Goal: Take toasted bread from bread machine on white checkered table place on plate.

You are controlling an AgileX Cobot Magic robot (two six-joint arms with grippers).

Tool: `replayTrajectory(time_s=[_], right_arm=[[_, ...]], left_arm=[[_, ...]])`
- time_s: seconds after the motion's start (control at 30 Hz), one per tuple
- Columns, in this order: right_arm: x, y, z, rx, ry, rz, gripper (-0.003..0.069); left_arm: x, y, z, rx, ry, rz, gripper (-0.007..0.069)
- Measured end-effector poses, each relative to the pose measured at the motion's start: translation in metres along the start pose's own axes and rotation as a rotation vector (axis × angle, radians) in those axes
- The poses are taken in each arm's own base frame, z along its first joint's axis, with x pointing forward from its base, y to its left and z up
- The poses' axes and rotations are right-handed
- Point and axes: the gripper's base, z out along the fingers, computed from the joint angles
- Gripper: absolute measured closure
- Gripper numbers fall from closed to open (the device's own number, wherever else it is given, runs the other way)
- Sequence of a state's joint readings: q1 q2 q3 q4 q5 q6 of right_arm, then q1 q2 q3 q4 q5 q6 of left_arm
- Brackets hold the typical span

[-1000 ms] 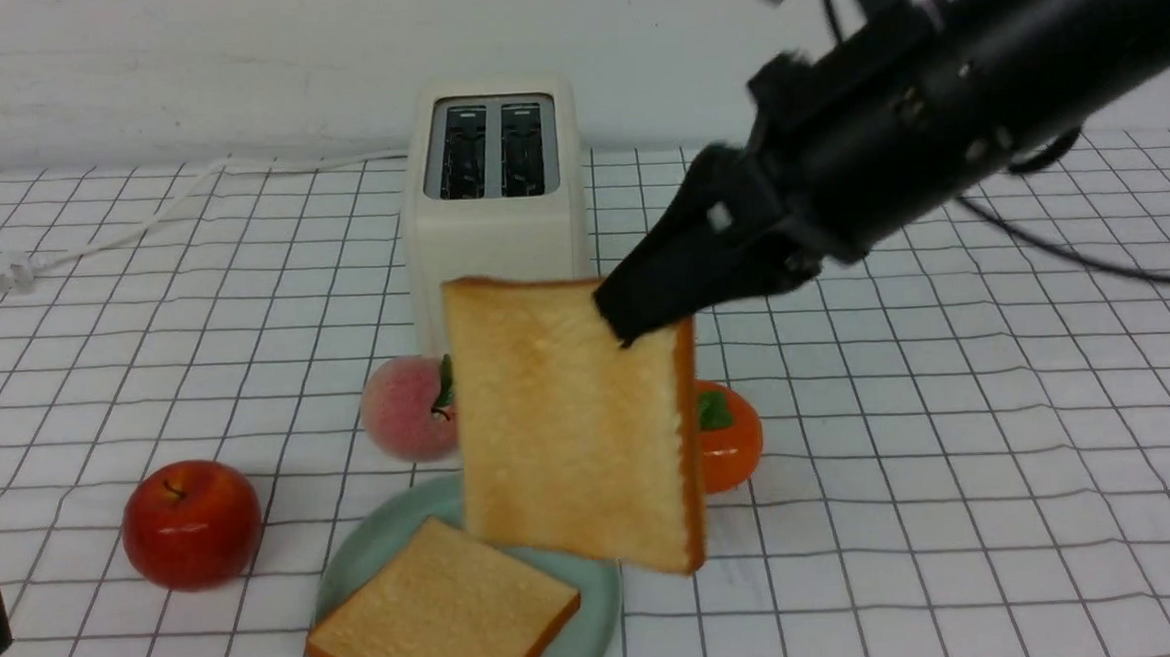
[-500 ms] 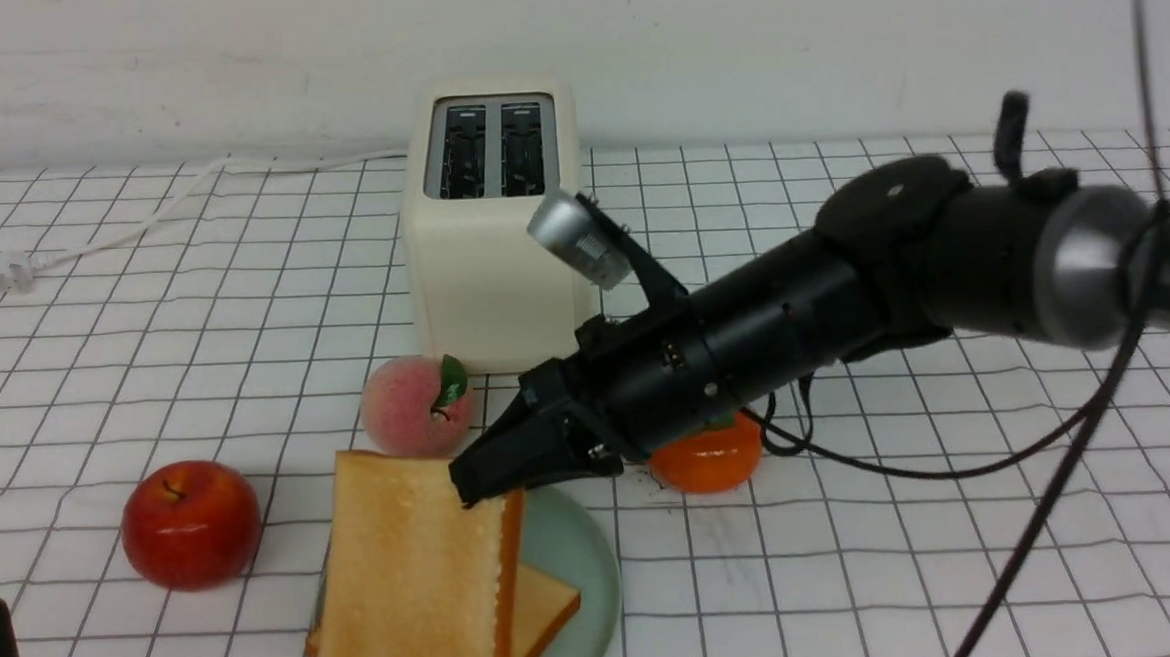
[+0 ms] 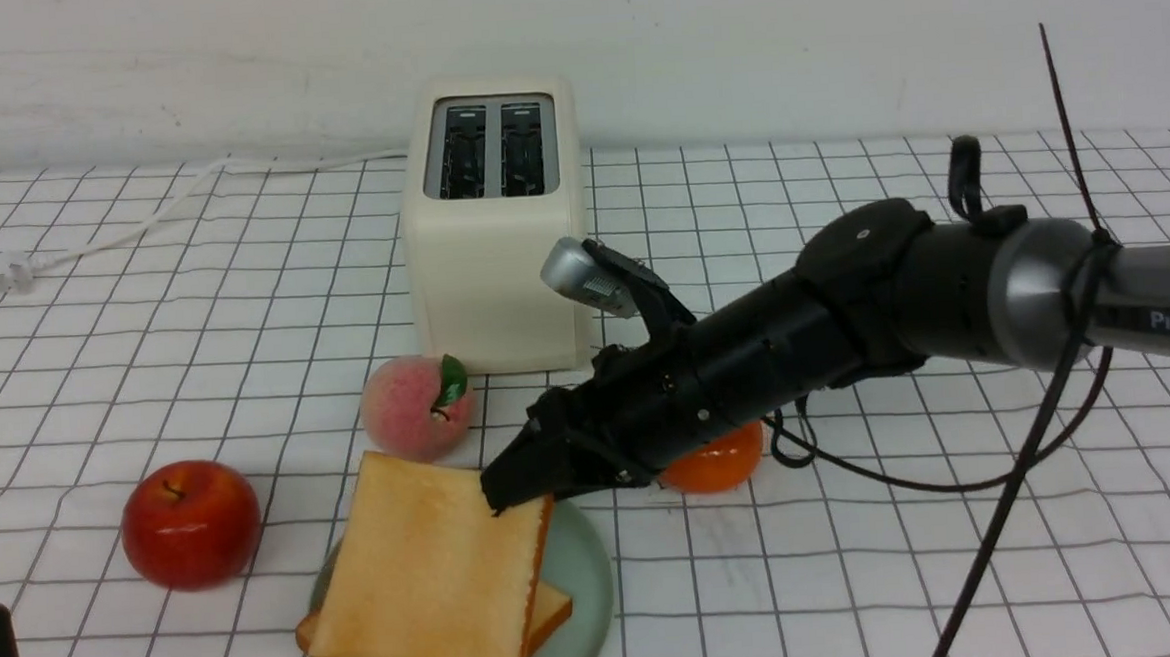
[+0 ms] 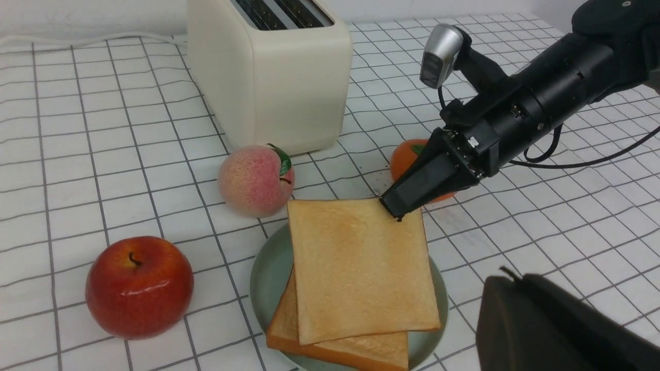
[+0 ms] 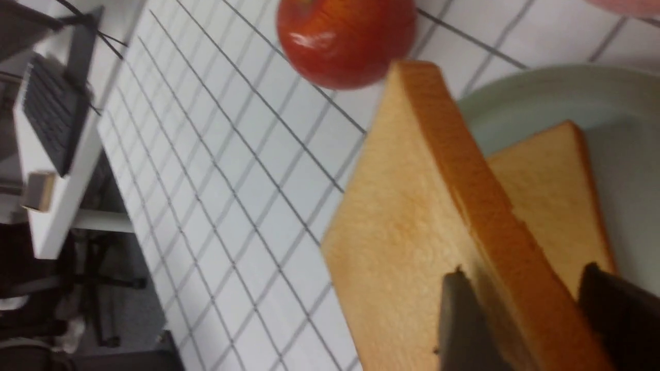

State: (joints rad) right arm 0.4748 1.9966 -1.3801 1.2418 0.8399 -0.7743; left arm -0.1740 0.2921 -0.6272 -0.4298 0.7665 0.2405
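Front view: the right gripper (image 3: 502,495) reaches in low from the right and is opening around the far right corner of the top slice (image 3: 433,572). The right wrist view shows one finger (image 5: 459,319) flat on the slice's tan face and the other on the opposite side of its orange-brown crust edge, and the jaws stand open wider than the slice's thickness. The slice slopes. The corner between the jaws is raised, and the near edge rests on the lower slice (image 3: 552,609), which lies flat on the plate (image 3: 582,559). The top slice covers most of the lower one and stays inside the plate's left rim.

The plate sits at the table's (image 3: 957,549) near edge, in front of the toaster (image 3: 496,263). Both toaster slots are empty. A peach (image 3: 414,408) stands just behind the plate, touching neither slice. An apple (image 3: 191,524) sits to the plate's left. A persimmon (image 3: 717,467) lies to its right, partly hidden under the right arm.

The left gripper (image 4: 546,324) shows only as a dark mass close to the left wrist camera, near the plate's edge and apart from the bread. Its jaws are together.
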Motion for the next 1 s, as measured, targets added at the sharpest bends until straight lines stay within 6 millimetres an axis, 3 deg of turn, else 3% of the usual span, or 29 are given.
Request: replayTrajectory(time_s=[0.07,0.2,0.23,0.33,0.47,0.5,0.63,0.7,0.73,0.77,0.8,0.87,1.0], right_arm=[[-0.002,-0.007,-0.007,0.006,0.005,0.012,0.0223],[-0.007,-0.015,-0.029,0.034,0.000,0.043,0.0171],[-0.007,-0.015,-0.029,0.034,0.000,0.046,0.0171],[-0.011,-0.003,-0.059,0.089,-0.015,0.004,0.0195],[-0.007,0.040,-0.110,0.181,-0.016,-0.109,0.0289],[-0.006,0.043,-0.112,0.185,-0.016,-0.108,0.0295],[0.017,0.091,-0.170,0.311,0.002,-0.185,0.0438],[0.026,0.103,-0.187,0.354,0.001,-0.203,0.0480],[0.039,0.118,-0.208,0.416,-0.008,-0.213,0.0533],[0.040,0.119,-0.210,0.424,-0.011,-0.208,0.0539],[0.054,0.132,-0.230,0.488,-0.029,-0.224,0.0584],[0.070,0.145,-0.252,0.557,-0.072,-0.231,0.0626],[0.114,0.168,-0.293,0.667,-0.201,-0.261,0.0664]], left_arm=[[0.000,0.000,0.000,0.001,0.003,0.000,0.0638],[0.000,0.000,0.000,0.001,0.003,0.000,0.0638],[0.000,0.000,0.000,0.001,0.003,0.000,0.0638],[0.000,0.000,0.000,0.001,0.004,0.000,0.0638],[-0.005,0.002,0.000,-0.017,-0.054,0.004,0.0638],[-0.005,0.002,0.000,-0.019,-0.060,0.005,0.0638],[-0.016,0.006,0.001,-0.057,-0.157,0.014,0.0638],[-0.017,0.007,0.002,-0.067,-0.165,0.021,0.0638],[-0.017,0.008,0.002,-0.077,-0.172,0.018,0.0638],[-0.017,0.008,0.002,-0.077,-0.173,0.016,0.0638],[-0.017,0.007,-0.001,-0.073,-0.182,0.016,0.0638],[-0.015,0.006,-0.009,-0.067,-0.209,0.023,0.0638],[-0.009,0.005,-0.032,-0.087,-0.317,0.004,0.0638]])
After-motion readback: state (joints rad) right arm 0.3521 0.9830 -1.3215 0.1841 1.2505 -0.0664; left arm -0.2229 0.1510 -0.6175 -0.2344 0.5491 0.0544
